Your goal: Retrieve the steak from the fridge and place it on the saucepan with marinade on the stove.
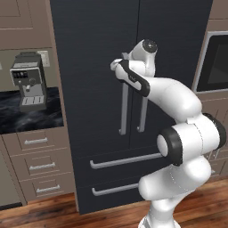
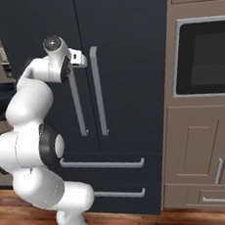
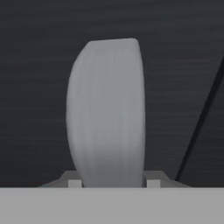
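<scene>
Two closed fridge (image 1: 98, 89) doors, coffee machine (image 1: 29, 80) leftward

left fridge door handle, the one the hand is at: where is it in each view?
Left base view: left door handle, just left of centre, its top behind the wrist.
Right base view: left of centre, running down from the hand.
Hand view: the pale grey bar at centre, between the finger tips.
Shared landmark: the dark seam between the doors, right of this handle.
</scene>
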### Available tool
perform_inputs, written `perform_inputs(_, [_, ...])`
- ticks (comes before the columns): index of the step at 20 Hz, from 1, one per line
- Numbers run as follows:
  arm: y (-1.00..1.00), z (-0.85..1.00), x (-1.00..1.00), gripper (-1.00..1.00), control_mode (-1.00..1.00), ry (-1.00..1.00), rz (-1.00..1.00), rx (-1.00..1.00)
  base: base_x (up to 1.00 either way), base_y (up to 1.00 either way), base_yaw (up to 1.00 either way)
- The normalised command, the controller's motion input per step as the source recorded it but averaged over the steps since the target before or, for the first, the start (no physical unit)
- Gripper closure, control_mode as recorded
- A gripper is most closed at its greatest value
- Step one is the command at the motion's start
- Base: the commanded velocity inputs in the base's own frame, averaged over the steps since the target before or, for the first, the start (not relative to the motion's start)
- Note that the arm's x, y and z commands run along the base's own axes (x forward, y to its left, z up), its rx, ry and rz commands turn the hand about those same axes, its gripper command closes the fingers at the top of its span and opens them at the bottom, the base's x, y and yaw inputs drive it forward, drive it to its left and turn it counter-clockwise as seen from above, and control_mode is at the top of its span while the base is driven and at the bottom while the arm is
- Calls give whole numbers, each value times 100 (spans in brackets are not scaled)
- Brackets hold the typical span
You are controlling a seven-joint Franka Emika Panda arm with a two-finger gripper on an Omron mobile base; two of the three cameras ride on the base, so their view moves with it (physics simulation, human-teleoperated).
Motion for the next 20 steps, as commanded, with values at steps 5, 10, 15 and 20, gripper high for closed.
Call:
perform_inputs(5, [0,0,-41,100,-100,0,0,0,0,0,0])
perform_inputs(10, [2,-2,-85,100,-100,0,0,0,0,0,0])
perform_inputs(15, [19,-2,-89,100,-100,1,0,0,0,0,0])
perform_inputs(20, [27,-1,-83,100,-100,3,0,0,0,0,0])
